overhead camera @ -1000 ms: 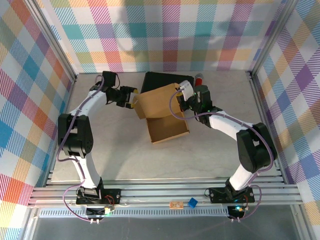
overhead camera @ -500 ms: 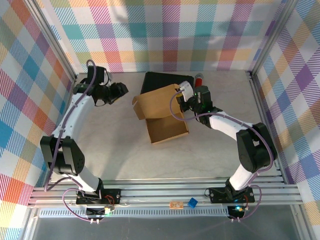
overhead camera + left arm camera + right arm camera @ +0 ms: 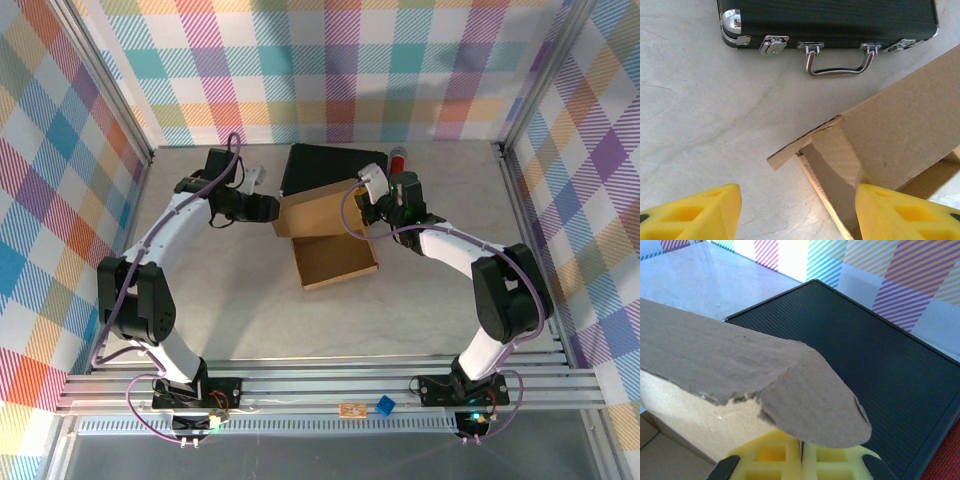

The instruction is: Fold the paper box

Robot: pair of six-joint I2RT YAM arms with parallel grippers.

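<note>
**Paper box (image 3: 335, 258): lid half down, left flap loose**

The box sat toward the far side of the table (image 3: 230, 300), just in front of the black case (image 3: 315, 162). Its tray was open and the lid (image 3: 318, 213) was tilted over it. The right gripper (image 3: 366, 203) looked clamped on the lid's rounded tab (image 3: 815, 412), though the tab hid most of the pinch, so call that likely. The left gripper (image 3: 270, 211) was spread wide, gripping nothing, with its fingers (image 3: 697, 212) either side of the loose left flap (image 3: 837, 155). My take: the move called for steering that flap inside the tray wall first. After that, the lid should go down slowly with both sides level, or the corner could buckle.
</note>
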